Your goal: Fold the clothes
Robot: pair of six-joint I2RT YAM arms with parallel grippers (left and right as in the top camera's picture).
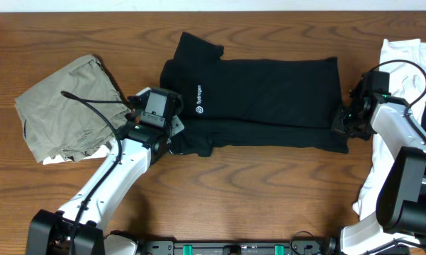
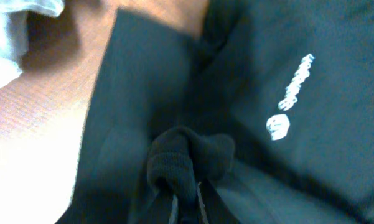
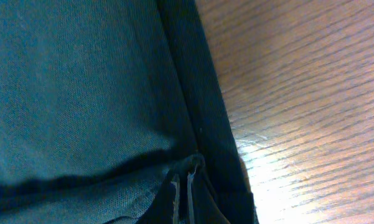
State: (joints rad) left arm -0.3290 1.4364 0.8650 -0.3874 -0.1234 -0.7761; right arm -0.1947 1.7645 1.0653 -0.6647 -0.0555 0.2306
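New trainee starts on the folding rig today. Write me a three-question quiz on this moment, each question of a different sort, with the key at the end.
1. True or false: the left gripper is shut on a bunched bit of the black shirt.
2. Which thing lies to the left of the shirt in the overhead view, apart from it? A) a red towel B) an olive-grey garment C) blue jeans
3. Fill in: the shirt's chest logo is ___ in colour.

Key: 1 true; 2 B; 3 white.
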